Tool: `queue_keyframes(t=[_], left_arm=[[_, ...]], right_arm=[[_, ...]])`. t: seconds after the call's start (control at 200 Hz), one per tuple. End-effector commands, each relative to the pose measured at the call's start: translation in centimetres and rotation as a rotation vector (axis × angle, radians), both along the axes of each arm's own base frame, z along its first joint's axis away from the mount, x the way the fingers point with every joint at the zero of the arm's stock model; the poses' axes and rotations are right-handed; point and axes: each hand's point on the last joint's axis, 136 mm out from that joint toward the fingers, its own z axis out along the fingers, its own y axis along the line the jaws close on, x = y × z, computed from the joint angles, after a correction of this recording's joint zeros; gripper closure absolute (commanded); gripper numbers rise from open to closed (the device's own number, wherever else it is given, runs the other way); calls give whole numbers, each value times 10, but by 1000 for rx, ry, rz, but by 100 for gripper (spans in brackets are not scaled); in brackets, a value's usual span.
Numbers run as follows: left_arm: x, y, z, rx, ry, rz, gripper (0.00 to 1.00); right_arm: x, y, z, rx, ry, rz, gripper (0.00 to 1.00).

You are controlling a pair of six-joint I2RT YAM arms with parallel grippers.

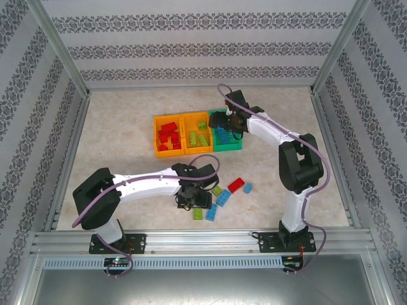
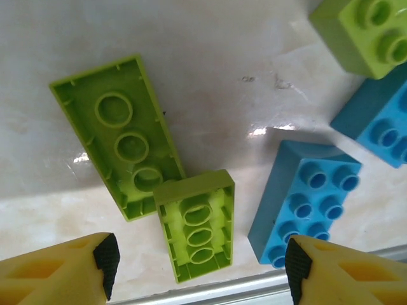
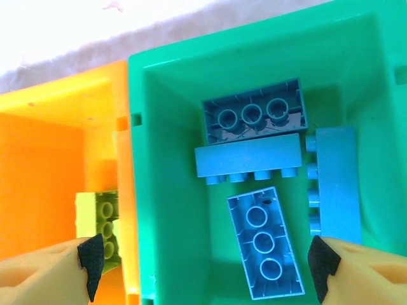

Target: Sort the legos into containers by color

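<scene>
My left gripper (image 2: 202, 273) (image 1: 193, 198) is open low over the table near its front edge. A lime green lego (image 2: 197, 225) lies underside up between its fingertips (image 2: 107, 260), touching neither. One end overlaps another lime lego (image 2: 117, 136), also underside up. A blue lego (image 2: 305, 203) lies just right of them. My right gripper (image 3: 206, 270) (image 1: 224, 121) hangs open and empty over the green container (image 3: 165, 190) (image 1: 227, 145), which holds several blue legos (image 3: 267, 244). The left orange container (image 1: 158, 136) holds red legos and the middle orange container (image 1: 184, 135) lime ones.
Loose legos lie right of my left gripper: a lime one (image 1: 217, 190), blue ones (image 1: 223, 197) (image 1: 247, 187) (image 1: 211, 212) and a red one (image 1: 236, 185). A metal rail (image 2: 222, 289) runs along the table's front edge near the left fingers.
</scene>
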Motion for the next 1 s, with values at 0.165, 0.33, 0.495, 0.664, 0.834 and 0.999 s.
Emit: queue_keyframes(t=[0.165, 0.33, 0.495, 0.664, 0.834, 0.999], left_arm=[[-15, 10, -20, 123, 32, 29, 33], [-14, 5, -22, 120, 22, 29, 35], [-12, -3, -25, 131, 19, 9, 38], [-13, -1, -30, 155, 25, 8, 44], [-11, 5, -26, 172, 7, 15, 53], [-5, 7, -18, 192, -25, 4, 64]], right_arm=[[-1, -8, 16, 54, -37, -5, 14], [-3, -11, 13, 59, -30, -4, 14], [-3, -14, 12, 64, -29, -8, 14], [-4, -18, 13, 63, -30, -10, 14], [-6, -23, 16, 65, -39, -18, 14], [-9, -26, 21, 63, -53, -20, 14]])
